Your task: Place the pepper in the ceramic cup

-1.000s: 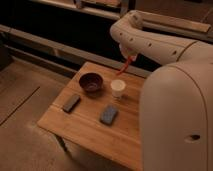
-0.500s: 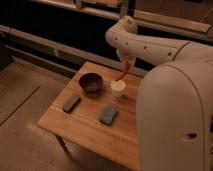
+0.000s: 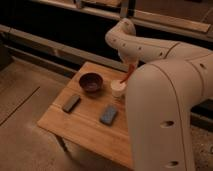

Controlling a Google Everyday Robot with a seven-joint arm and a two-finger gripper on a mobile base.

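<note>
Red-orange pepper (image 3: 129, 73) held tilted, tip at rim of ceramic cup (image 3: 118, 89). Risk judged: long pepper released off-centre, tipped out onto wooden table (image 3: 85, 127), or light cup knocked over toward dark bowl (image 3: 91, 82). Gripper (image 3: 132, 65) clamped on pepper's upper end, above cup; arm arched down from behind.

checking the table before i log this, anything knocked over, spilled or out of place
Nothing stands out. The ceramic cup and dark bowl stand upright on the wooden table, and two dark blocks lie flat. The gripper holds the pepper slanting down over the cup.
</note>
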